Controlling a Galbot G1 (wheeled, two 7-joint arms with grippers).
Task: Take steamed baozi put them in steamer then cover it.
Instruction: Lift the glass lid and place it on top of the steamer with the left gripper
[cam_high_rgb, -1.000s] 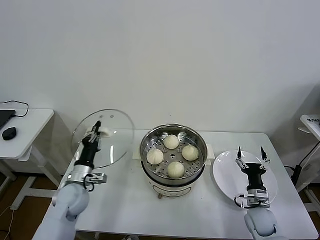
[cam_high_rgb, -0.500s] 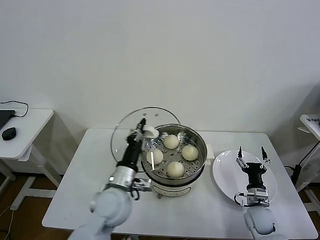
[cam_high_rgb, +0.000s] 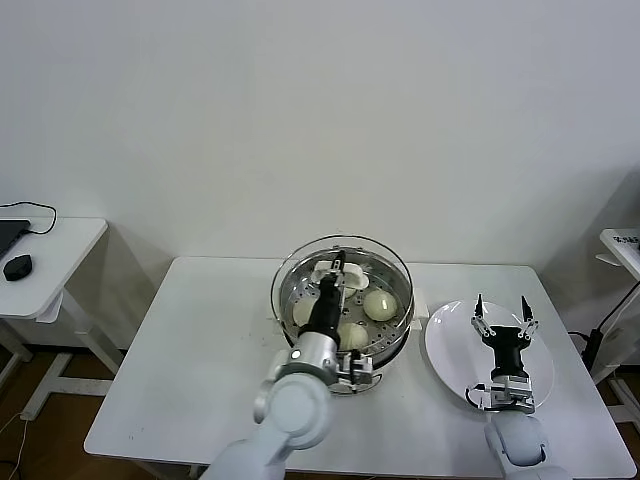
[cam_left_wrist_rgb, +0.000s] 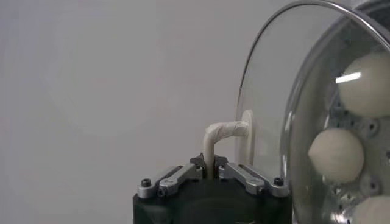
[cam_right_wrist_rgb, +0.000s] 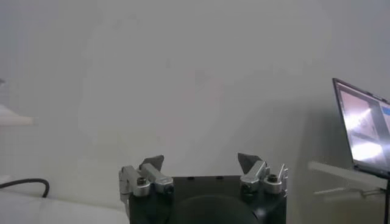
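The steel steamer stands on its white pot base at the table's middle. Steamed baozi lie inside it, seen through the glass; three show in the left wrist view. My left gripper is shut on the cream-white handle of the clear glass cover and holds it just above the steamer, roughly centred over the basket. My right gripper is open and empty, pointing up over the white plate at the right.
The white plate lies on the table right of the steamer. A side table with a black mouse stands at far left. Another white surface edge shows at far right.
My left gripper has carried the glass cover from the table's left to over the steamer. The right arm has not moved.
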